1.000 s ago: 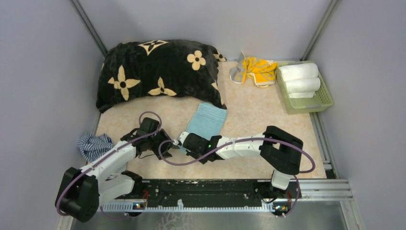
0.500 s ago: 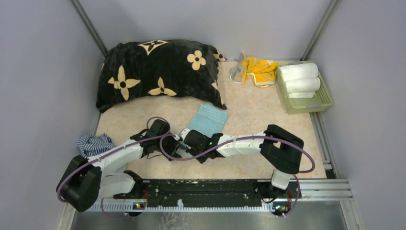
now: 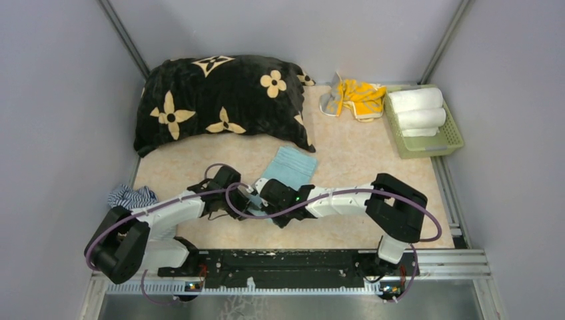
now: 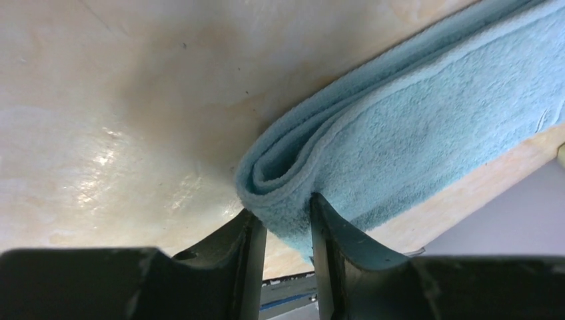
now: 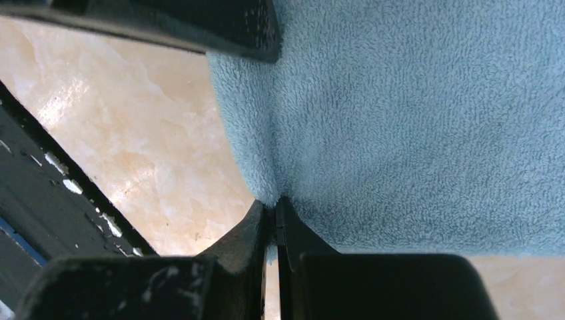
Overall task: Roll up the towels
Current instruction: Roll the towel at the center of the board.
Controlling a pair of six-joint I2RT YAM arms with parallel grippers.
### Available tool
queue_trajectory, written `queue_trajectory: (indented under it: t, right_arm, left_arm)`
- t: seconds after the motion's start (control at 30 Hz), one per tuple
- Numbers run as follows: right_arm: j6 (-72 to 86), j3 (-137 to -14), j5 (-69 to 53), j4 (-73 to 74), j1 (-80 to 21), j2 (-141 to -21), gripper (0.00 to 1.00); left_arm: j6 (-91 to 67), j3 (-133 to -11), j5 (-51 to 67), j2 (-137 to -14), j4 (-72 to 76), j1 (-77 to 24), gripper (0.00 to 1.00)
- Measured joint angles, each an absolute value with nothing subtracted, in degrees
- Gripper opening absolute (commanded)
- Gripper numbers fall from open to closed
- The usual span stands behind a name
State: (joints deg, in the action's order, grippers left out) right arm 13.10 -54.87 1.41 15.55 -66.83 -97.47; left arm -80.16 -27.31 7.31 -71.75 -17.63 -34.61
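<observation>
The light blue towel lies flat in mid-table, its near end folded over into a thick lip. My left gripper comes in from the left, and both its fingers press on that lip. My right gripper is shut on the same near edge of the towel, pinching a thin fold. In the top view the two grippers, left and right, meet at the towel's near left corner. A yellow and grey towel lies crumpled at the back.
A big black cushion with cream flowers fills the back left, touching the blue towel's far end. A green basket at the back right holds white rolls. A striped cloth sits bunched at the left wall.
My left arm has edged right at the towel's near corner, and its jaws have narrowed onto the folded lip. The right gripper closed tighter on the edge and hardly moved.
</observation>
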Motion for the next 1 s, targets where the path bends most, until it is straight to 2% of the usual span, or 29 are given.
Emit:
queue_trajectory:
  t: [0.2, 0.4, 0.57, 0.77, 1.0]
  right_arm:
    - [13.3, -52.25, -0.75, 15.44, -65.87, -94.61, 0.0]
    - [13.34, -52.01, -3.36, 15.4, -64.55, -94.43, 0.0]
    - [13.76, -52.01, -8.82, 14.76, -61.91, -94.43, 0.0]
    - [14.85, -52.01, -18.48, 13.5, -56.27, -94.43, 0.0]
    - [16.16, -52.14, -29.1, 13.17, -50.39, -96.27, 0.0]
  left_arm:
    - [-80.25, -27.55, 3.16, -70.63, -19.14, -34.11, 0.35]
    - [-79.68, -28.45, 0.71, -70.67, -21.04, -33.93, 0.27]
    - [-78.61, -29.56, -0.86, -71.11, -22.96, -33.89, 0.26]
    - [-75.96, -31.09, -3.29, -71.18, -25.23, -33.61, 0.28]
    - [-71.96, -34.52, -5.76, -73.21, -26.94, -33.15, 0.39]
